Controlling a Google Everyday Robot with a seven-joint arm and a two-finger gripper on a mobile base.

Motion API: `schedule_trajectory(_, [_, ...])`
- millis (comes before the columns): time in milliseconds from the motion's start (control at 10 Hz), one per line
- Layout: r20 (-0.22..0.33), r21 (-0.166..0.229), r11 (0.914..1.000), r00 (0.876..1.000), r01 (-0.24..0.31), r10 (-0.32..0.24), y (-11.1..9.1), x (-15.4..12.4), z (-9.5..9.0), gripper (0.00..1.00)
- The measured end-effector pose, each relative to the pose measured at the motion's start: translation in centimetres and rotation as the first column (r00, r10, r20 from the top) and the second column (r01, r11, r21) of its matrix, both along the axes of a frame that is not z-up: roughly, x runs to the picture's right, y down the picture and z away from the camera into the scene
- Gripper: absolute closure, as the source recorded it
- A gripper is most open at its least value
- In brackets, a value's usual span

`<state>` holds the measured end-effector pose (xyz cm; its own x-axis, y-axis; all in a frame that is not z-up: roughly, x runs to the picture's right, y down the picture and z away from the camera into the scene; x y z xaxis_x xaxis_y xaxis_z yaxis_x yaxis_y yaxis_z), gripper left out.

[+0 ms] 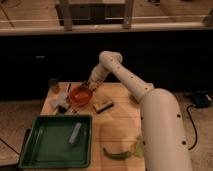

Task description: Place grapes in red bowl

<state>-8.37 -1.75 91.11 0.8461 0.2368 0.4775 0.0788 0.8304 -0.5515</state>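
1. The robot's white arm [125, 75] is reaching from the right side across a wooden table [120, 120].
2. The gripper [86, 87] is hanging right over the far edge of the red bowl [80, 96].
3. I cannot tell if the gripper is holding something or letting go.
4. I cannot make out the grapes; they are too small to see here.
5. The red bowl is sitting near the back left part of the table, and it is standing upright.
6. A dark little cup [53, 85] is standing to the left of the bowl, close to the back corner.
7. A white lumpy thing [58, 102] is lying just beside the bowl on its left.
8. A flat little block [101, 106] is lying just to the right of the bowl, on the wood.
9. A big green tray [47, 150] is sitting at the front left of the table, nearer than the bowl.
10. A pale stick-like thing [75, 133] is lying inside the tray, near its right side.
11. A long green thing [116, 154] is lying on the table to the right of the tray, close to the robot's white body.
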Motion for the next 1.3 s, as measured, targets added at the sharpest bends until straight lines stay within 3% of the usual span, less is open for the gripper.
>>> schedule_trajectory(400, [0.011,-0.01,0.9999,1.0,0.011,-0.01,-0.1,0.3,0.2,0.24])
schedule_trajectory(500, [0.015,-0.014,0.9998,1.0,0.016,-0.016,-0.1,0.1,0.3,0.21])
schedule_trajectory(1300, [0.032,-0.029,0.9986,0.999,0.043,-0.042,0.5,-1.1,0.5,0.2])
